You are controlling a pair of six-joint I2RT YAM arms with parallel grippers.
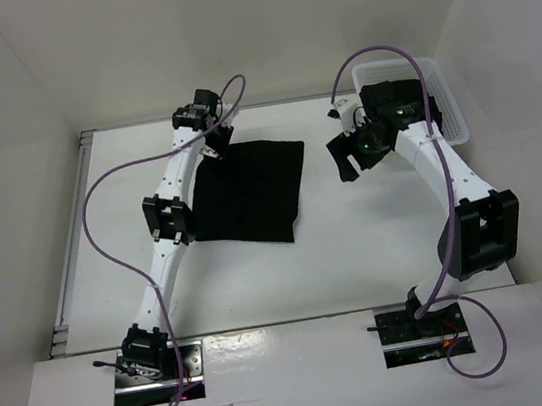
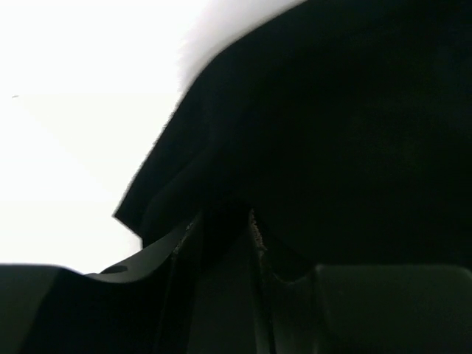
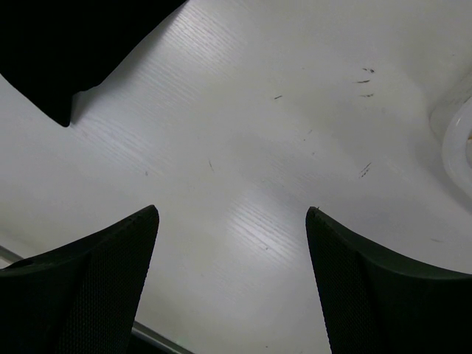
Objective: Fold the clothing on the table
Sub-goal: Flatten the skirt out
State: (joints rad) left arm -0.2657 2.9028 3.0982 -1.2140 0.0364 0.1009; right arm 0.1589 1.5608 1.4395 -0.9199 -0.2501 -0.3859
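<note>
Cloth (image 2: 332,110): cut off top and right in left wrist view, fingers (image 2: 133,299) indistinct beneath. Basket (image 1: 447,105): partly hidden behind right arm (image 1: 437,164).

The clothing (image 1: 250,194) lies left of centre on the worktop (image 1: 358,246), the left end effector (image 1: 218,150) at its far-left corner, seemingly touching; the right end effector (image 1: 349,158) is between it and the far-right basket (image 1: 447,87).

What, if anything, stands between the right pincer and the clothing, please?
Nothing visible does. Only bare table lies between the open right pincer and the clothing; the basket sits on the pincer's other side, away from the clothing.
</note>
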